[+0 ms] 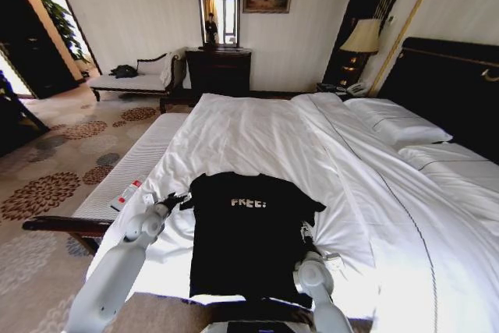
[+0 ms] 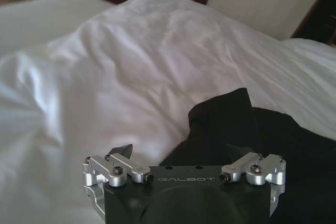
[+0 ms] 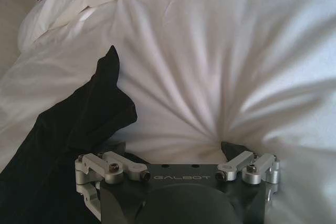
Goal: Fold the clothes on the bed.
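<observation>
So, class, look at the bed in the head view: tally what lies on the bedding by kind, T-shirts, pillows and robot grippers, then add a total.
Black T-shirts: 1, the T-shirt spread flat on the bed.
White pillows: 2, one pillow and another pillow nearer the robot.
Grippers: 2, left gripper and right gripper, one at each side edge of the shirt.
Total: 5

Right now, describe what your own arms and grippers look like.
Both arms are light grey, smooth and rounded, with bulbous joints. The left gripper and right gripper each have a black body marked GALBOT in pale letters, silver metal linkages with dark screws, and black fingers.
</observation>
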Robot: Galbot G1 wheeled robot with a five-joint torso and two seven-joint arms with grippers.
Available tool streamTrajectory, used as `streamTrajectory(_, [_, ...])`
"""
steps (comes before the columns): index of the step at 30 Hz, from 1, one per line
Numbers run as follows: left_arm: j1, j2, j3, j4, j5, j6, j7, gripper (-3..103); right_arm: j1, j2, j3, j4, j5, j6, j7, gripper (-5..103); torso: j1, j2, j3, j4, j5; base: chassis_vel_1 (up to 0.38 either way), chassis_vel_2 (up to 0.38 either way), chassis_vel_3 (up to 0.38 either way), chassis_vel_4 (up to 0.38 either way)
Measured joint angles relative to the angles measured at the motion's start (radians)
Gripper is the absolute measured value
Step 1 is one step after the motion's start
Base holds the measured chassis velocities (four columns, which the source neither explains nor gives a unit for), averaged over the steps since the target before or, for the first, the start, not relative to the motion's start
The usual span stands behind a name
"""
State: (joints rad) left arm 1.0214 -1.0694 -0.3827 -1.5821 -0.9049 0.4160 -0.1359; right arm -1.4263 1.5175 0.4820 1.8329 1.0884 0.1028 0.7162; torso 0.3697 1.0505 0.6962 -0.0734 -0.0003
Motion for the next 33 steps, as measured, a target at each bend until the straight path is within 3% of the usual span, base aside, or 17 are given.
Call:
streamTrajectory(5, [-0.06,-0.053,0.017,0.057,-0.029,0.001,-0.021,100,0.001,0.007,-0.007,0.0,-0.008,0.0,0.002,100,0.0,0.0,0.0,-0.0006,0.0,0.0,0.0,0.0,0.0])
streamTrajectory(12, [-0.119,-0.107,0.029,0.16,0.004,0.002,-0.02,101,-0.01,-0.002,-0.006,0.002,-0.01,0.0,0.001,100,0.0,0.0,0.0,0.0005,0.0004,0.0,0.0,0.0,0.0])
streamTrajectory(15, [-0.129,-0.121,0.027,0.183,0.019,-0.002,-0.011,88,-0.011,-0.005,-0.004,0.003,-0.01,0.0,0.002,100,0.0,0.0,0.0,0.0006,0.0006,0.0,0.0,0.0,0.0])
streamTrajectory(16, [-0.129,-0.121,0.027,0.183,0.019,-0.002,-0.011,88,-0.011,-0.005,-0.004,0.003,-0.01,0.0,0.002,100,0.0,0.0,0.0,0.0006,0.0006,0.0,0.0,0.0,0.0])
streamTrajectory(19, [-0.125,-0.117,0.022,0.173,0.019,-0.005,-0.004,70,-0.011,-0.003,-0.004,0.001,-0.01,0.0,0.001,100,0.0,0.0,0.0,0.0003,0.0005,0.0,0.0,0.0,0.0])
streamTrajectory(21, [-0.124,-0.115,0.021,0.17,0.018,-0.005,-0.004,70,-0.011,-0.001,-0.004,0.0,-0.01,0.0,0.001,100,0.0,0.0,0.0,0.0002,0.0004,0.0,0.0,0.0,0.0])
streamTrajectory(24, [-0.124,-0.112,0.019,0.17,0.018,-0.006,-0.003,54,-0.01,0.001,-0.006,-0.002,-0.011,0.0,0.001,100,0.0,0.0,0.0,0.0,0.0002,0.0,0.0,0.0,0.0])
streamTrajectory(27, [-0.125,-0.113,0.018,0.172,0.017,-0.007,-0.003,48,-0.01,0.001,-0.007,-0.002,-0.011,0.0,0.002,100,0.0,0.0,0.0,0.0,0.0002,0.0,0.0,0.0,0.0])
streamTrajectory(28, [-0.127,-0.115,0.018,0.174,0.017,-0.007,-0.004,38,-0.01,0.0,-0.007,-0.002,-0.011,0.0,0.002,100,0.0,0.0,0.0,0.0001,0.0002,0.0,0.0,0.0,0.0])
streamTrajectory(30, [-0.128,-0.116,0.018,0.175,0.017,-0.007,-0.005,38,-0.01,0.0,-0.007,-0.002,-0.011,0.0,0.002,100,0.0,0.0,0.0,0.0001,0.0002,0.0,0.0,0.0,0.0])
streamTrajectory(33, [-0.134,-0.12,0.022,0.176,0.017,-0.006,-0.009,22,-0.012,-0.003,-0.006,-0.002,-0.011,0.0,0.002,100,0.0,0.0,0.0,0.0002,0.0002,0.0,0.0,0.0,0.0])
